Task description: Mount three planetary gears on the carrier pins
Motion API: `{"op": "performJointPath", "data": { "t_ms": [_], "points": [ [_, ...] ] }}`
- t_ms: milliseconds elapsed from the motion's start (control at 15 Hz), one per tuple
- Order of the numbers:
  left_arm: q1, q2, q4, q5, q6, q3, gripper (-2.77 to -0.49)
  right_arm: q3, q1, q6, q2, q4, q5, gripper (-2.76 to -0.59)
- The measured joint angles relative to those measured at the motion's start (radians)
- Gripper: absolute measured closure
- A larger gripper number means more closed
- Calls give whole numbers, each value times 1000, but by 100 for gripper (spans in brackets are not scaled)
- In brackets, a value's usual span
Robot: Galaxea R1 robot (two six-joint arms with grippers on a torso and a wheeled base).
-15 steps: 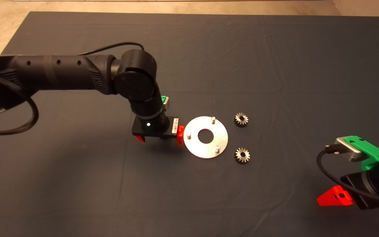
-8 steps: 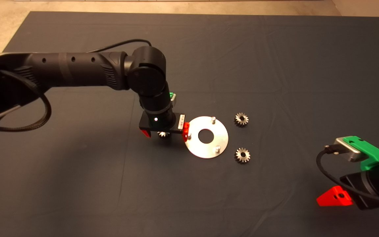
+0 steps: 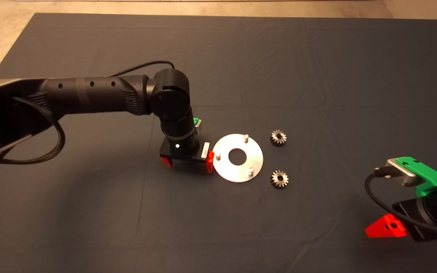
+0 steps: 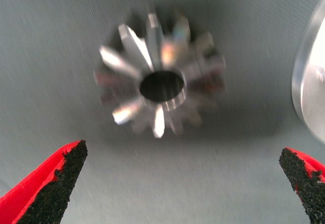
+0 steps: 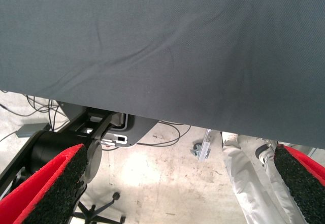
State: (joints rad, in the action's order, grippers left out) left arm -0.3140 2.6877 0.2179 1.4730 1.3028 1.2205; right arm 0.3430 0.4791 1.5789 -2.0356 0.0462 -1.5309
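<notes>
Beside the disc [image 3: 237, 157]: left gripper [image 3: 186, 161] over the first gear.
The left gripper hovers just off the disc's rim, fingers [image 4: 48, 186] spread wide, a gear [image 4: 160, 84] lying flat, bore upward, just beyond their tips and untouched. Two gears [image 3: 278, 137] [image 3: 279, 178] lie across the disc; three pins [image 3: 246, 138] stand bare. The right gripper [image 3: 387, 226], fingers apart, waits well away.

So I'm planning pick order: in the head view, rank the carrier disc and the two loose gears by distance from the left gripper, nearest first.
From the left gripper, open over a third gear:
1. Carrier disc, just beside the gripper.
2. and 3. Upper gear and lower gear, both on the disc's far side; too close to call.
</notes>
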Motion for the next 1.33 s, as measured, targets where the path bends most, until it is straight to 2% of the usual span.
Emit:
{"op": "performJointPath", "data": {
  "t_ms": [267,400,933,1333],
  "points": [
    [-1,2,0,0,-5,9,-275,0,0,0,0,0,0,-274],
    [-3,2,0,0,-31,14,-275,0,0,0,0,0,0,-273],
    [-7,3,1,-2,-81,74,-275,0,-5,0,0,0,1,-274],
    [-7,5,2,-5,-87,83,-275,0,-5,0,0,-1,0,-274]
  ]
}}
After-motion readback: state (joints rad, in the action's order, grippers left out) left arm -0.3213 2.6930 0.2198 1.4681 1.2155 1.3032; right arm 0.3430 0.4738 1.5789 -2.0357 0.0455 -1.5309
